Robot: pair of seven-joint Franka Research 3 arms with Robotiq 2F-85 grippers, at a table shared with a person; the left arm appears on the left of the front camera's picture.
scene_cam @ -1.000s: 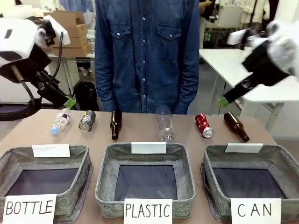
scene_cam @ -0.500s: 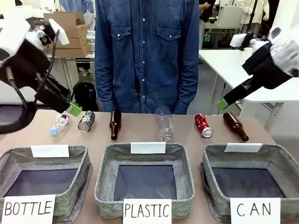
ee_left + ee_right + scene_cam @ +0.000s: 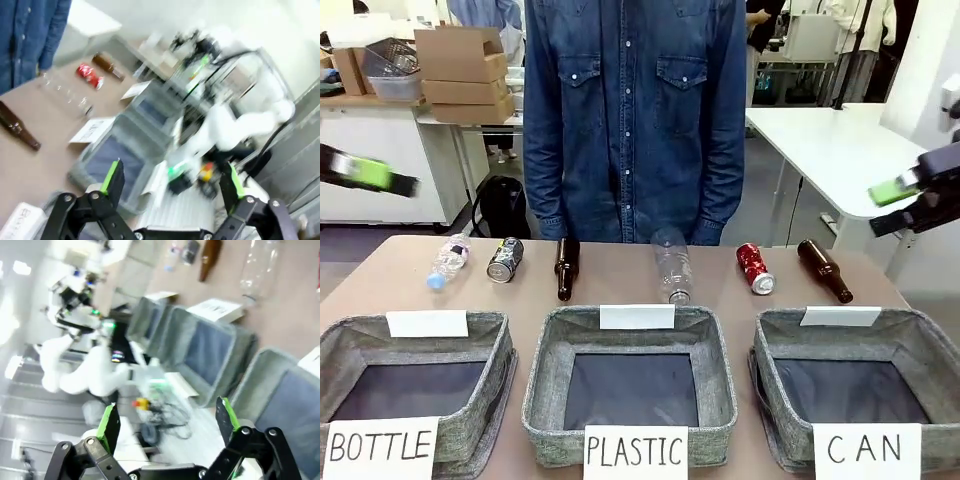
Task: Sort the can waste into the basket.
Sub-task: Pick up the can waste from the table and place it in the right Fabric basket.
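While the CAN basket (image 3: 920, 335) sits empty, progress: we log zero sorted.
Red can (image 3: 755, 268): on table, just behind it.
Dark can (image 3: 505, 259): on table, far left.
Left gripper (image 3: 172, 177), right gripper (image 3: 166, 420): fingers spread, empty.

Red metal drink can (image 3: 756, 268) far right, dark black-silver metal can (image 3: 505, 259) far left (both on their sides). Grey fabric "CAN" basket (image 3: 912, 326) near right.

The left hand (image 3: 174, 181) and right hand (image 3: 167, 421) are black, with silver screws at the joints and green pads (image 3: 111, 176). The person (image 3: 635, 120) wears a blue denim shirt with two chest pockets.
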